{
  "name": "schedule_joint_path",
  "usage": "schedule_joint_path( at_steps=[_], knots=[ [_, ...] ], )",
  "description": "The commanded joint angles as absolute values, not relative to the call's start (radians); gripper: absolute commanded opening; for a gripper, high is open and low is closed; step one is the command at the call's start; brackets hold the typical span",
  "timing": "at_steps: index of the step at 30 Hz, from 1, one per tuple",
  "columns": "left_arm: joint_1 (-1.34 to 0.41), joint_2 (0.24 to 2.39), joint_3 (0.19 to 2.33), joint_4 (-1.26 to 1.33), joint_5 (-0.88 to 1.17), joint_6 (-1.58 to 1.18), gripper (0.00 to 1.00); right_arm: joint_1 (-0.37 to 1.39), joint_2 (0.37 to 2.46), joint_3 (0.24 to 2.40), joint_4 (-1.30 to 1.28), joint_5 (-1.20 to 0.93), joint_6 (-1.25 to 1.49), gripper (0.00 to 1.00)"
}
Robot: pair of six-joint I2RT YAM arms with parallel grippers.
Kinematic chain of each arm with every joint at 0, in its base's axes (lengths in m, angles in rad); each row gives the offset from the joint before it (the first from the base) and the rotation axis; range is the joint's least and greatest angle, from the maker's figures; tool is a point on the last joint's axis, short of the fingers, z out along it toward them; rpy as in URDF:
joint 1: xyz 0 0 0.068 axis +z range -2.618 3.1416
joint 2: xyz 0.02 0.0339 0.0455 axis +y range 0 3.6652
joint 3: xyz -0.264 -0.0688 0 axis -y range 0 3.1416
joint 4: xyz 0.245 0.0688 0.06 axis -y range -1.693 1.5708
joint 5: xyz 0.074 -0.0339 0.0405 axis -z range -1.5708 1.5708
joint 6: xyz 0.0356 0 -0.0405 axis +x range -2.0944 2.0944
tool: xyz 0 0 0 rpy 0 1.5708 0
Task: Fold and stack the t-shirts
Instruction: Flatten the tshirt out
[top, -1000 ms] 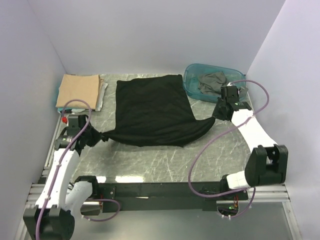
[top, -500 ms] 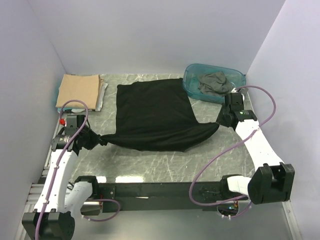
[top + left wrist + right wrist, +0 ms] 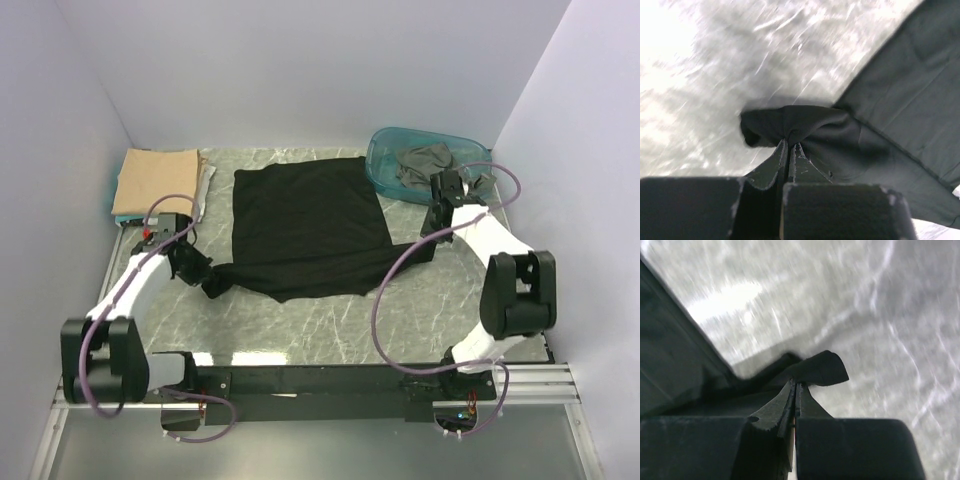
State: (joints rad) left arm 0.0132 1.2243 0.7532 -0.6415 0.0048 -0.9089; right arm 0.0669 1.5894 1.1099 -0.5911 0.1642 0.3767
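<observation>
A black t-shirt [image 3: 305,225] lies spread across the middle of the marble table [image 3: 330,320]. My left gripper [image 3: 203,272] is shut on its bunched near-left corner [image 3: 790,125], low over the table, fingertips [image 3: 790,144] pinched together. At the other side my right gripper [image 3: 430,234] is shut on the near-right corner [image 3: 822,369], also low over the marble, and a small flap of cloth sticks out past the tips [image 3: 795,384]. A folded tan t-shirt [image 3: 155,180] rests on thin pale ones [image 3: 204,188] at the back left. A dark grey t-shirt [image 3: 425,160] sits crumpled in the tub.
The translucent teal tub [image 3: 385,158] stands at the back right, just behind my right wrist. Purple cables loop from both arms over the table's near half. Walls close in on the left, back and right.
Both arms have swung round and lowered with their corners still held. The shirt's near edge, stretched taut and wide before, now lies narrower and flatter on the table.
</observation>
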Motion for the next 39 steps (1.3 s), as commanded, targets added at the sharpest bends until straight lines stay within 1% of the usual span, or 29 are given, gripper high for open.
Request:
schedule_joint_path(
  at_steps=[1,4,5,6,7,8,9,10,11,12,13,14,16,17,18,20,21,23,26,28,30,32,35,38,39],
  knots=[
    [0.005,1.288,0.825,-0.509,0.006,-0.930,0.01,0.060,1.635,1.206,-0.517,0.193,0.377,0.00],
    [0.005,1.382,0.902,-0.488,0.005,-0.928,0.01,0.058,1.698,1.252,-0.508,0.210,0.380,0.00],
    [0.005,1.431,0.916,-0.485,0.005,-0.925,0.02,0.058,1.730,1.264,-0.505,0.210,0.379,0.00],
    [-0.018,1.454,0.934,-0.492,0.003,-0.920,0.10,0.060,1.746,1.282,-0.500,0.210,0.379,0.00],
    [-0.031,1.479,0.965,-0.503,0.003,-0.920,0.16,0.060,1.759,1.295,-0.503,0.215,0.382,0.05],
    [-0.037,1.512,0.979,-0.515,-0.033,-0.920,0.24,0.060,1.784,1.302,-0.508,0.219,0.383,0.08],
    [-0.043,1.523,0.991,-0.529,-0.047,-0.919,0.42,0.060,1.793,1.311,-0.515,0.228,0.387,0.13],
    [-0.058,1.529,1.008,-0.552,-0.063,-0.920,0.52,0.060,1.798,1.313,-0.521,0.244,0.388,0.29],
    [-0.066,1.526,1.012,-0.561,-0.077,-0.919,0.65,0.060,1.796,1.313,-0.523,0.250,0.390,0.37],
    [-0.074,1.522,1.015,-0.571,-0.115,-0.919,0.97,0.060,1.792,1.305,-0.529,0.258,0.388,0.43],
    [-0.095,1.513,1.020,-0.593,-0.132,-0.922,0.99,0.060,1.784,1.299,-0.531,0.262,0.393,0.50],
    [-0.109,1.490,1.028,-0.604,-0.149,-0.922,0.99,0.061,1.760,1.293,-0.534,0.274,0.396,0.58],
    [-0.167,1.464,1.045,-0.636,-0.195,-0.930,0.99,0.064,1.727,1.266,-0.545,0.282,0.409,0.67],
    [-0.193,1.436,1.048,-0.667,-0.205,-0.931,0.99,0.069,1.680,1.249,-0.548,0.282,0.411,0.75],
    [-0.256,1.421,1.049,-0.681,-0.230,-0.931,0.99,0.074,1.654,1.209,-0.549,0.282,0.417,0.76],
    [-0.319,1.382,1.034,-0.709,-0.233,-0.946,0.99,0.103,1.565,1.130,-0.537,0.270,0.436,0.80],
    [-0.371,1.368,1.017,-0.704,-0.206,-0.956,1.00,0.115,1.537,1.100,-0.528,0.253,0.440,0.80],
    [-0.415,1.330,0.948,-0.665,-0.169,-0.979,1.00,0.150,1.461,1.010,-0.490,0.186,0.459,0.80],
    [-0.480,1.286,0.847,-0.608,-0.104,-1.020,0.99,0.244,1.401,0.912,-0.427,0.112,0.488,0.80],
    [-0.529,1.276,0.796,-0.543,-0.065,-1.038,0.99,0.323,1.385,0.872,-0.382,0.013,0.508,0.78],
    [-0.560,1.282,0.790,-0.538,-0.055,-1.048,0.99,0.369,1.391,0.847,-0.356,-0.040,0.531,0.78],
    [-0.574,1.282,0.784,-0.554,-0.112,-1.063,0.99,0.390,1.405,0.839,-0.342,-0.034,0.543,0.77],
    [-0.581,1.272,0.750,-0.502,-0.092,-1.065,0.99,0.428,1.436,0.825,-0.307,-0.054,0.557,0.76],
    [-0.589,1.304,0.733,-0.430,-0.052,-1.066,0.96,0.445,1.463,0.812,-0.287,-0.063,0.578,0.73],
    [-0.600,1.316,0.732,-0.417,-0.032,-1.068,0.92,0.446,1.466,0.811,-0.285,-0.064,0.580,0.72]
  ],
)
